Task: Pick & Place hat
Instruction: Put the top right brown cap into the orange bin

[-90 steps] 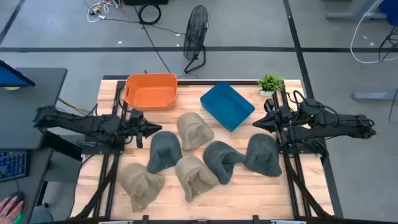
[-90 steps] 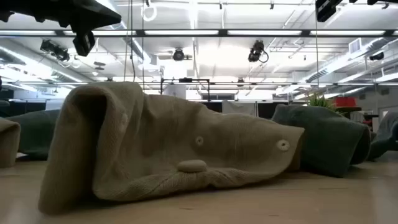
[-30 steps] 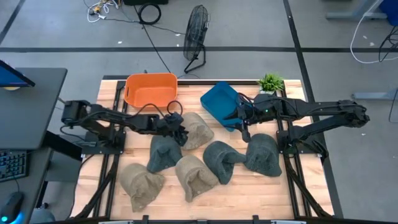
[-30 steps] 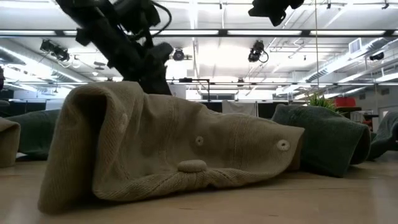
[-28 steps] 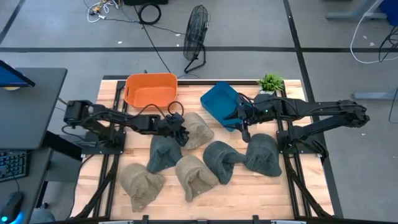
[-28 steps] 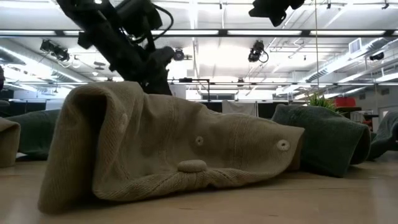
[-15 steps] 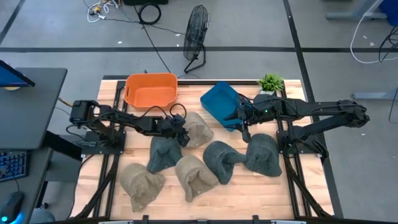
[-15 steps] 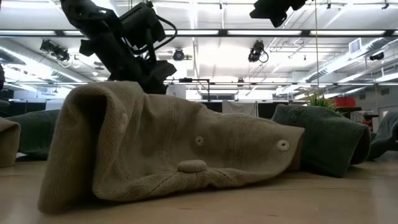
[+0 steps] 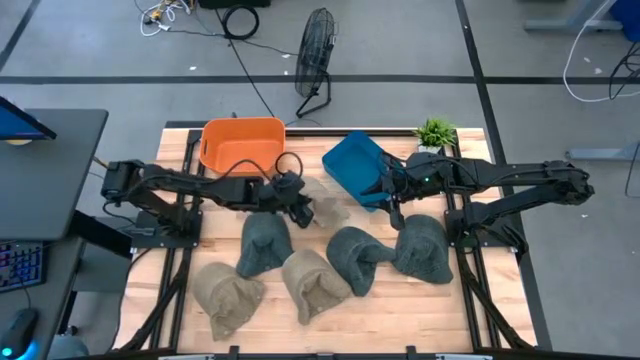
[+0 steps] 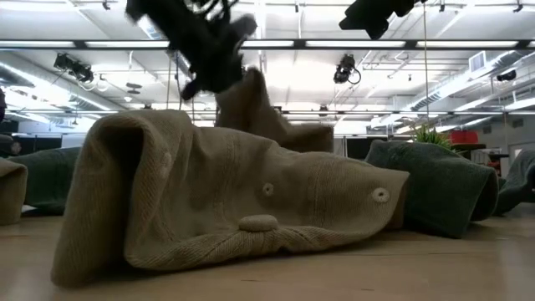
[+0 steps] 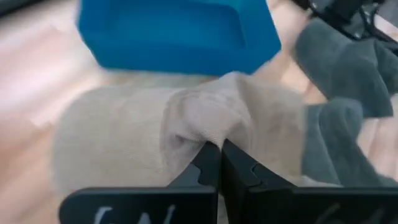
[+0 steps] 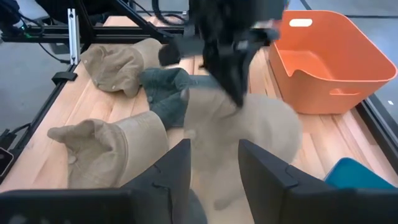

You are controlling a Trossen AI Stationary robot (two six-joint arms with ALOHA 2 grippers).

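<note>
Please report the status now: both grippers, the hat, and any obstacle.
Left gripper shut on tan hat, lifting it. Right gripper open, waiting over blue bin. Other hats close around; path not blocked.

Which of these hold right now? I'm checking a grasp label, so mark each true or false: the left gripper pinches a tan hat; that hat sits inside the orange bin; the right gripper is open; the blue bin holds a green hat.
1. The left gripper pinches a tan hat. True.
2. That hat sits inside the orange bin. False: it is lifted beside the blue bin.
3. The right gripper is open. True.
4. The blue bin holds a green hat. False: it is empty.
</note>
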